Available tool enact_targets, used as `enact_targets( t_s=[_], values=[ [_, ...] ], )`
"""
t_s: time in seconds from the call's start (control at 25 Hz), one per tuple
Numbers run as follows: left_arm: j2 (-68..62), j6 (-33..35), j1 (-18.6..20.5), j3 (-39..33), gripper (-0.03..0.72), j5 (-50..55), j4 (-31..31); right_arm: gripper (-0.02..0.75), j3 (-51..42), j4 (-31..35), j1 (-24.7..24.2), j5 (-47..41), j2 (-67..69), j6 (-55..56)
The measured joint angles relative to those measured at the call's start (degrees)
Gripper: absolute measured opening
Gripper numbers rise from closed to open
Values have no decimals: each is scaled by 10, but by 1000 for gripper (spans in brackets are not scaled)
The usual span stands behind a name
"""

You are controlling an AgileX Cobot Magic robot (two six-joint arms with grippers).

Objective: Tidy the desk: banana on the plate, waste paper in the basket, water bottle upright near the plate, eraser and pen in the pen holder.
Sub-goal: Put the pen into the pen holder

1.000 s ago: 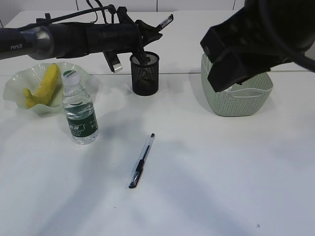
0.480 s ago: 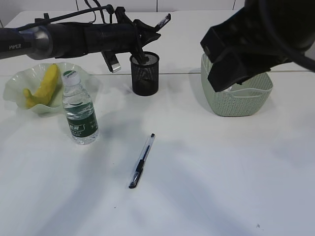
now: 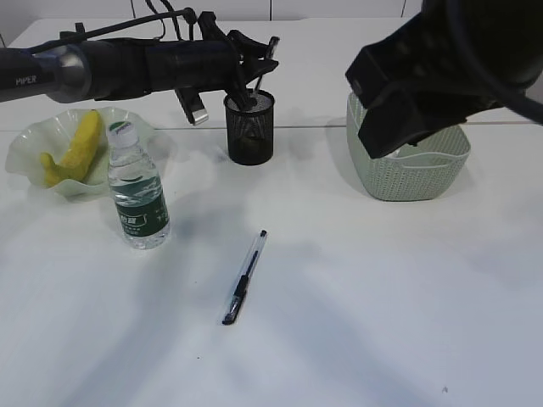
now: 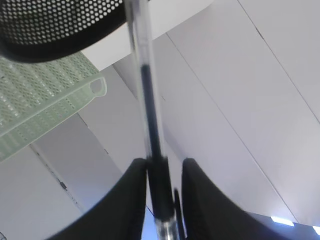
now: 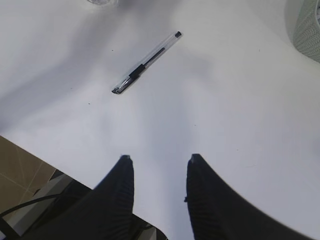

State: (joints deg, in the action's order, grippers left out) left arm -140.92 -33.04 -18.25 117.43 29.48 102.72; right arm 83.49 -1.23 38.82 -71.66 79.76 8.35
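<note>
Left jaws (image 4: 165,170), slightly apart, flank a pen (image 4: 150,125) standing in the pen holder (image 3: 249,127) at far centre. Right jaws (image 5: 157,167) stand apart, empty, above the bench (image 3: 382,297). A second pen (image 3: 244,277) lies near centre; basket (image 3: 416,170) at right.

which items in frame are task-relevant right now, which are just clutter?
Task things:
banana on the plate
water bottle, upright by the plate
pen holder
pen between the left gripper's fingers, tip at the holder
second pen lying on the table
basket

Just lying about:
nothing visible; the eraser and waste paper aren't in view
</note>
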Motion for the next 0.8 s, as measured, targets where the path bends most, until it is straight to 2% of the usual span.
enact_targets(
  t_s=[0.2, 0.44, 0.8],
  values=[
    [0, 0, 0, 0, 235, 0, 0, 269, 0, 0, 0, 0, 0, 0],
    [0, 3, 0, 0, 249, 1, 0, 269, 0, 0, 0, 0, 0, 0],
    [0, 103, 0, 0, 249, 31, 0, 269, 0, 0, 0, 0, 0, 0]
  ],
)
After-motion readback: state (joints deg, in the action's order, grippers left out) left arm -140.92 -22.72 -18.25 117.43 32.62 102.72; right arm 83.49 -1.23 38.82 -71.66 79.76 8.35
